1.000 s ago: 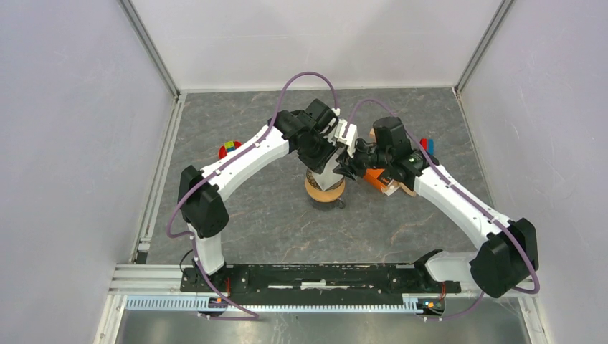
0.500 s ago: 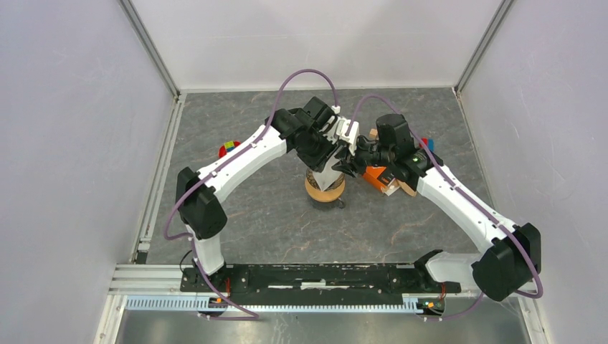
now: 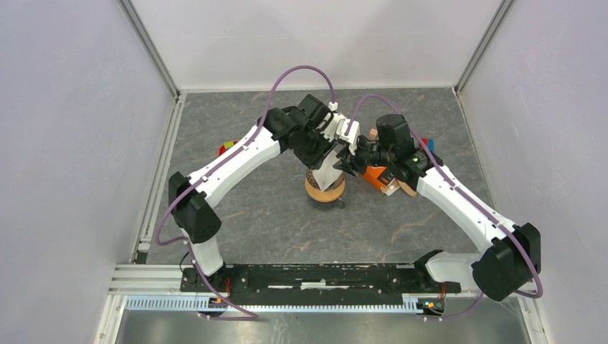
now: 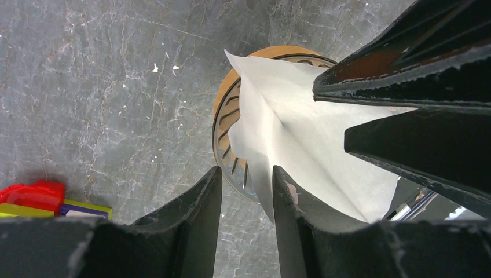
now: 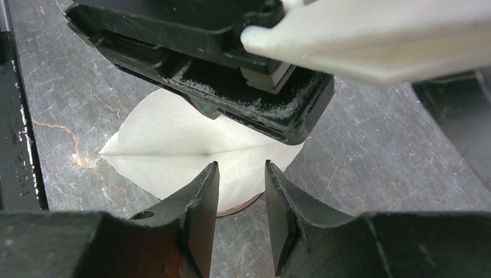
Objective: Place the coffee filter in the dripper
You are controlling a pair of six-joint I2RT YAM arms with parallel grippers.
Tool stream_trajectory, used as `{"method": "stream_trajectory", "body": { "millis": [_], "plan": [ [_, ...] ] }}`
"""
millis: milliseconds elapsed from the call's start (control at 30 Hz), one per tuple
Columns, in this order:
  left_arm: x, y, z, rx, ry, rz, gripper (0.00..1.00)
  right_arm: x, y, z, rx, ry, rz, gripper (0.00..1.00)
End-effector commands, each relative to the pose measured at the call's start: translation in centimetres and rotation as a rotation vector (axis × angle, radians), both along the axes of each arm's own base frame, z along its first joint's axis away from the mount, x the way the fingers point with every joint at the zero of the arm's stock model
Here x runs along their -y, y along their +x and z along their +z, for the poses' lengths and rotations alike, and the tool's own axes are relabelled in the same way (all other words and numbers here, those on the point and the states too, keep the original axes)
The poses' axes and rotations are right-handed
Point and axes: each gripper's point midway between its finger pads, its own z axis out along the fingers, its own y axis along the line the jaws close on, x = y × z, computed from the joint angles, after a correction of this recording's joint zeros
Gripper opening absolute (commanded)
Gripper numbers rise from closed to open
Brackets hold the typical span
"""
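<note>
Starting at the left of the grey marbled table (image 3: 251, 215), passing a red, yellow and green block (image 3: 229, 148) and finding the left gripper (image 4: 246, 171) with fingers spread apart, pinching nothing, just beside the coffee filter (image 4: 278, 116). Seeing that white paper cone, creased and half unfolded, standing in the ribbed dripper (image 4: 227, 136) and rising above its rim, with a tan disc (image 4: 278, 50) ringing it. Moving right, finding the right gripper (image 5: 241, 165) likewise spread above the filter's edge without clamping it, then an orange box (image 3: 376, 176) with lettering too small to read, and plain pale walls (image 3: 72, 143) enclosing everything.
</note>
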Motion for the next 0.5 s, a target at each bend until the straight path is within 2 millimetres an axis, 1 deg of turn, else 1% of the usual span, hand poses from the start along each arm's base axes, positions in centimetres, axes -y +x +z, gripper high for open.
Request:
{"method": "stream_trajectory", "body": {
  "millis": [0, 67, 133, 233, 300, 467],
  "plan": [
    [-0.5, 0.0, 2.9, 0.079, -0.029, -0.034, 0.43, -0.1, 0.1, -0.3, 0.011, -0.007, 0.002, 0.41],
    [-0.7, -0.2, 2.6, 0.072, -0.018, -0.037, 0.41, -0.1, 0.2, -0.5, 0.009, -0.015, 0.002, 0.41],
    [-0.9, -0.4, 2.2, 0.065, -0.013, -0.038, 0.34, -0.1, 0.1, -0.8, 0.002, -0.018, 0.004, 0.4],
    [-0.9, -0.7, 1.5, 0.044, -0.002, -0.047, 0.17, -0.1, 0.0, -1.3, -0.01, -0.021, 0.006, 0.4],
    [-0.9, -0.9, 0.9, 0.028, 0.005, -0.053, 0.1, -0.1, 0.1, -1.5, -0.014, -0.024, 0.005, 0.4],
    [-0.9, -1.2, -0.1, -0.001, 0.016, -0.06, 0.04, 0.1, 0.2, -1.9, -0.017, -0.038, -0.002, 0.39]
  ]
}}
